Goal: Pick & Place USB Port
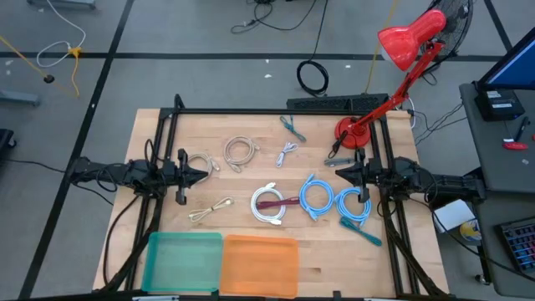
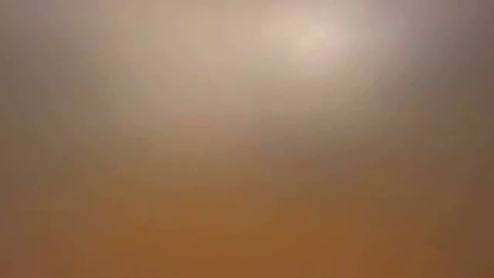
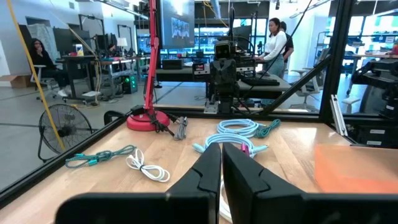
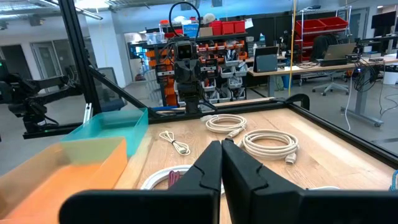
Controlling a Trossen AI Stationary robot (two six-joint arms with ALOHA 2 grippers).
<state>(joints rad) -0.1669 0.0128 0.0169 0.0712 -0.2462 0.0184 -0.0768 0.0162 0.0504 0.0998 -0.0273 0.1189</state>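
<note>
Both grippers, left (image 1: 203, 174) and right (image 1: 338, 173), are clenched empty. Your cables (image 1: 269, 205) at six o'clock look light and floppy; grasp the coiled bundle.

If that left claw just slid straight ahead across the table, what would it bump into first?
Probably the beige cable coil lying just ahead of the shut left gripper; depth is hard to judge, so it might pass beside it.

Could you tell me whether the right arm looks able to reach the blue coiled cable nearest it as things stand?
Probably yes. The right gripper, shut and empty, sits at the table's right edge, and the blue coiled cable lies just beside it with nothing visibly between them.
</note>
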